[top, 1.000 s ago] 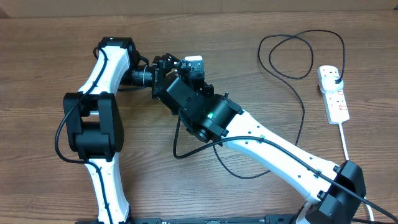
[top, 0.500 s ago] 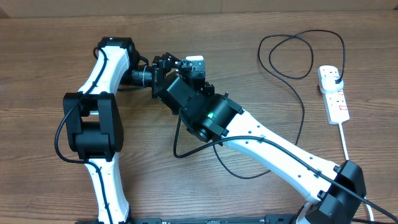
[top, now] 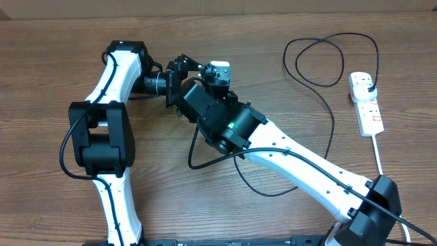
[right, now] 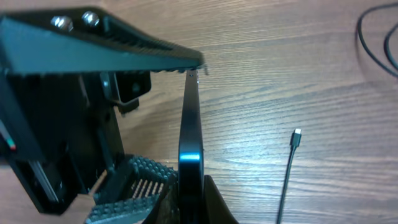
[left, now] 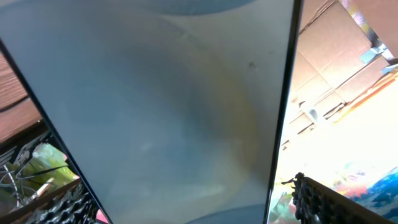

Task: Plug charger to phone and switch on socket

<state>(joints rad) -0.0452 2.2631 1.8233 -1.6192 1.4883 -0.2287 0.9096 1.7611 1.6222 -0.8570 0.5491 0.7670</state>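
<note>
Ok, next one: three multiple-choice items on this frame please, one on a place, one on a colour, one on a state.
1. The charger's connector tip is: A plugged in; B loose on the table; C held by a gripper.
2. The socket is: A white; B black; C blue.
3. The right gripper is: A open; B shut on the phone; C shut on nothing.
Answers: B, it lies bare on the wood; A, the strip's body is white; B, it clamps the phone edge-on.
</note>
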